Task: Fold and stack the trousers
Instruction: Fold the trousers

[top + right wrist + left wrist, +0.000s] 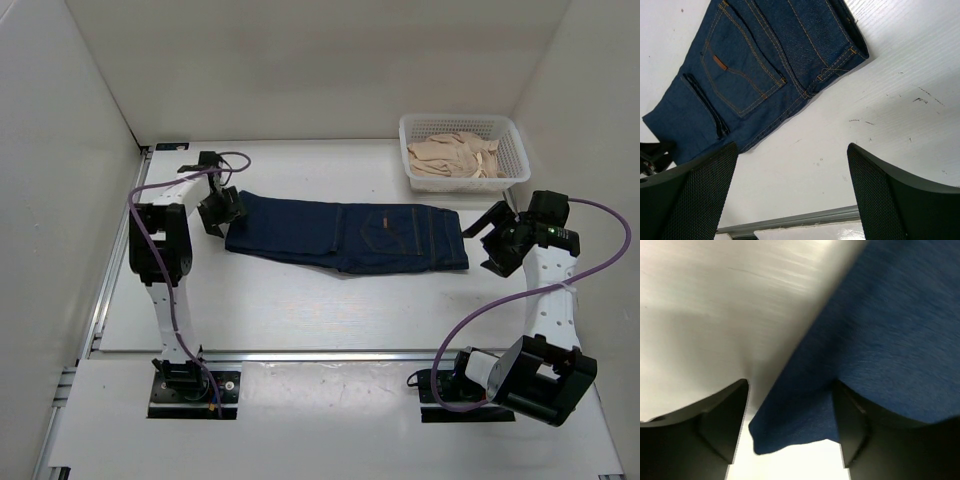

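The trousers (350,235) are dark navy jeans with tan stitching, lying folded in a long strip across the middle of the table, waistband to the right. My left gripper (218,212) is at their left end. In the left wrist view its jaws (790,430) stand apart with a corner of the denim (890,330) between them, against the right finger (855,425). My right gripper (490,240) is open and empty, just right of the waistband. In the right wrist view it (792,195) hovers over bare table, with the back pocket (755,65) beyond.
A white mesh basket (460,118) holding beige cloth (450,155) stands at the back right. White walls enclose the table on the left, back and right. A grey rail (790,220) runs along the near edge.
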